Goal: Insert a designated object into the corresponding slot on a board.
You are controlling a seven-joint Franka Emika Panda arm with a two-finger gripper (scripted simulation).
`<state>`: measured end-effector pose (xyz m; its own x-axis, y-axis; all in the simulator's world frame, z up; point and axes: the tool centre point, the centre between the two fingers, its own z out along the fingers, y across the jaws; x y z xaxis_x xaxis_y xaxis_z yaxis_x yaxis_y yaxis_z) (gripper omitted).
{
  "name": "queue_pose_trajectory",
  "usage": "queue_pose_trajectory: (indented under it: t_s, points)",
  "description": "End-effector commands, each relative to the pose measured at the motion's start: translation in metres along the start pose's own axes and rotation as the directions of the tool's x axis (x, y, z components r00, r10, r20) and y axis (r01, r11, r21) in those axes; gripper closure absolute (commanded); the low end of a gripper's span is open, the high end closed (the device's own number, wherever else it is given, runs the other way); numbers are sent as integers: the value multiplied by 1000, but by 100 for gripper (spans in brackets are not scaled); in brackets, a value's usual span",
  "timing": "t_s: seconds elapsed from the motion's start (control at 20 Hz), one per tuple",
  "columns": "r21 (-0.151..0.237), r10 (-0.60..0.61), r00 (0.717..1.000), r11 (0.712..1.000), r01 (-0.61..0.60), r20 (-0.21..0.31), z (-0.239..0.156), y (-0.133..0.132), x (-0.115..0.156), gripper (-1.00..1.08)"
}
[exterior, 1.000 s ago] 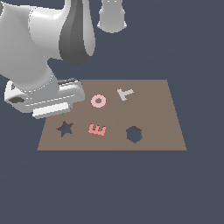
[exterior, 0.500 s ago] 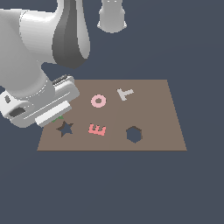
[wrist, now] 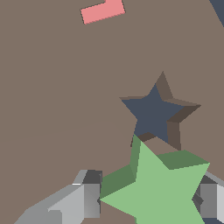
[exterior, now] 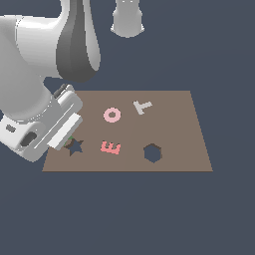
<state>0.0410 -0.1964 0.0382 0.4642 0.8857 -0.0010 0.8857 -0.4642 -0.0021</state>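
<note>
The green star piece [wrist: 162, 190] sits between my gripper's [wrist: 148, 201] two grey fingers [wrist: 87, 199], which are shut on it. It hangs just above the brown board [wrist: 57, 87], right beside the dark star-shaped slot [wrist: 153, 116] and overlapping one edge of it. In the exterior view the arm's hand covers the gripper; only a sliver of green [exterior: 70, 139] shows next to the star slot [exterior: 75, 147] at the board's [exterior: 169, 124] corner on the exterior view's left.
On the board lie a pink O ring [exterior: 112, 115], a pink E [exterior: 110, 147], a grey T [exterior: 142, 106] and a dark hexagonal cutout [exterior: 153, 153]. A piece of the pink E shows in the wrist view [wrist: 103, 11]. A white rounded part of the arm shows behind the board.
The arm's hand has swung down and toward the exterior view's left, coming low over the board's corner beside the star slot.
</note>
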Motion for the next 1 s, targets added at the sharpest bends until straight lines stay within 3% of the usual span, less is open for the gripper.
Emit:
queue_pose_trajectory:
  t_s: [0.0, 0.3, 0.95]
  points:
    - [0, -107, 994, 994, 107, 0, -1, 4, 4, 108]
    - [0, -348, 937, 937, 348, 1, -1, 10, 15, 108]
    - [2, -664, 748, 748, 664, 1, -2, 14, 34, 108]
